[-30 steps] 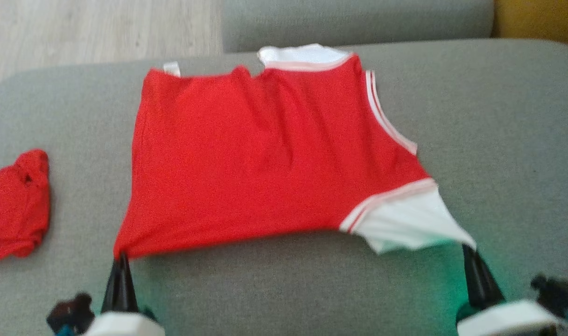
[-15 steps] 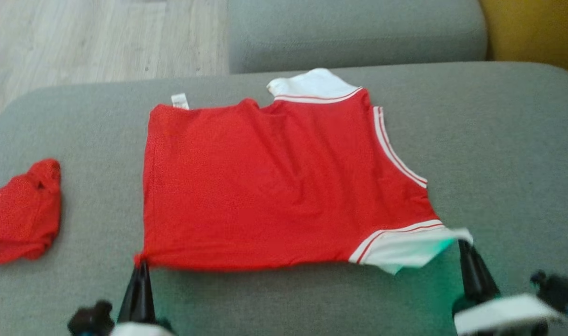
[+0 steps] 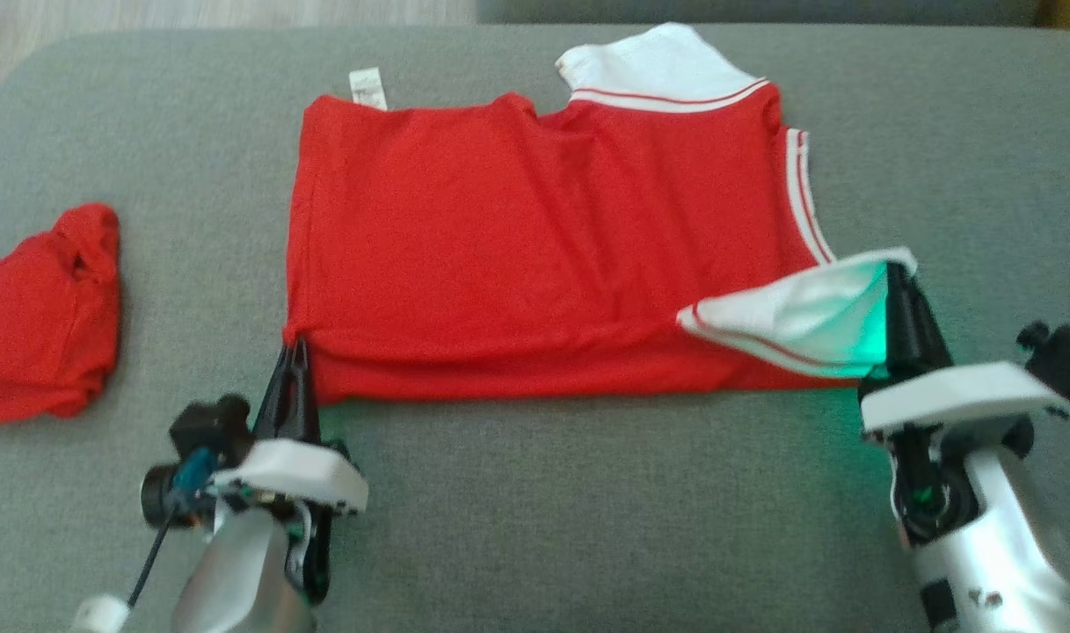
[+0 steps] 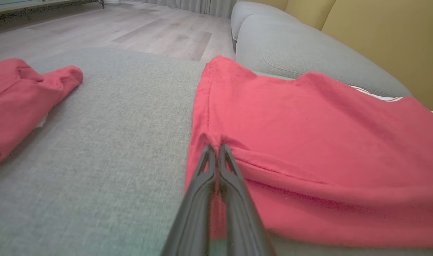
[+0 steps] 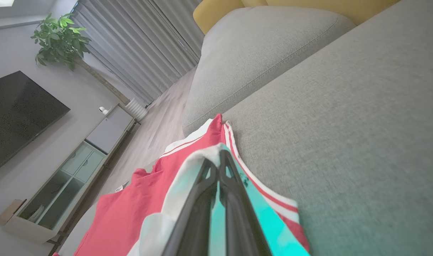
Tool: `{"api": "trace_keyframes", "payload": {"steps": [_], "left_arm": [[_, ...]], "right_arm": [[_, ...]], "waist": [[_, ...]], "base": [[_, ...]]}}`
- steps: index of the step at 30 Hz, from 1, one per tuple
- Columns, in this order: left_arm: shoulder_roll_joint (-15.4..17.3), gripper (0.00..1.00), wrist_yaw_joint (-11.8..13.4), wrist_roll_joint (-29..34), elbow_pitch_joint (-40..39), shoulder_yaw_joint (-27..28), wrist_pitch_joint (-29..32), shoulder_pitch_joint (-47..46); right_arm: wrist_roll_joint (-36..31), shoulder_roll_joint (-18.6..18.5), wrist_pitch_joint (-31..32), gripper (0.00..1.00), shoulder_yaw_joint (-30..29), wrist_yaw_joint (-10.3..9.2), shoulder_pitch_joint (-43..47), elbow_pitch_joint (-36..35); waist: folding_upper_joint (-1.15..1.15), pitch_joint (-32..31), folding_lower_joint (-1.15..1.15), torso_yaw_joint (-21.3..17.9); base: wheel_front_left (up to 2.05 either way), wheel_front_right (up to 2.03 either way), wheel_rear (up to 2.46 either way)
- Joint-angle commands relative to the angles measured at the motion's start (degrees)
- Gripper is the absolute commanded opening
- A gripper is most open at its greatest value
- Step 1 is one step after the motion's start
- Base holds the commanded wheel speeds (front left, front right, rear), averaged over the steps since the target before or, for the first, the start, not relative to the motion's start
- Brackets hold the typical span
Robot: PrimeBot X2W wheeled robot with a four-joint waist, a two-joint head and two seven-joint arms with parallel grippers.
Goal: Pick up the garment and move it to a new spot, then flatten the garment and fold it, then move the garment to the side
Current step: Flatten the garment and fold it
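Right tool (image 5: 219, 155) clamped on white sleeve (image 5: 179, 181) of red garment (image 5: 123, 213), grey sofa (image 5: 344, 124) beneath.

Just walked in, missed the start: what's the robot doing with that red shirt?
The robot is working a red garment spread on the grey cushion. Its left gripper is shut on the near left corner, and its right gripper is shut on the white sleeve, holding it raised over the red body. It looks mid-fold. A second red garment lies bunched to the left.

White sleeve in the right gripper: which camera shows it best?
Head view: the whole white sleeve shows, held over the red shirt by the right gripper. Right wrist view: close, green-tinted, partly behind the fingers. Left wrist view faces the shirt's other corner.
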Motion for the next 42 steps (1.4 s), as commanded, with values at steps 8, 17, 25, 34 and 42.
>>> {"api": "trace_keyframes", "payload": {"steps": [8, 17, 25, 34, 42], "left_arm": [[0.72, 0.0, 2.8, 0.59, 5.27, -0.9, -0.29, -9.2], [0.85, 1.0, 5.1, 1.77, 7.17, -2.68, -0.29, -10.16], [1.6, 1.0, 7.87, 7.07, -5.78, 0.19, -0.29, 0.99], [1.08, 1.0, 7.16, 8.86, -13.09, 2.84, -0.29, 13.2], [0.78, 1.0, 6.02, 8.42, -14.99, 3.0, -0.29, 19.34]], "right_arm": [[-2.08, 0.74, -3.15, 0.0, 0.35, 0.19, -9.11, 4.95], [-10.26, -0.28, -6.68, 1.0, 1.57, 0.19, -12.18, 9.45], [-34.42, 2.14, -7.08, 1.0, -4.48, 0.19, -3.87, 1.56], [-39.86, 4.64, -7.1, 1.0, -6.22, 0.19, 6.73, 0.03], [-37.81, 4.81, -7.1, 1.0, -5.58, 0.19, 11.42, 0.83]], "waist": [[0.0, 2.93, -0.02, 1.11], [0.0, 2.35, -0.02, 1.21], [0.0, -2.01, -0.02, 0.79], [0.0, -7.75, -0.02, 0.89], [0.0, -10.46, -0.02, 0.98]], "base": [[0.0, 0.0, 0.0], [0.0, 0.0, 0.0], [0.0, 0.0, 0.0], [0.0, 0.0, 0.0], [0.0, 0.0, 0.0]]}}
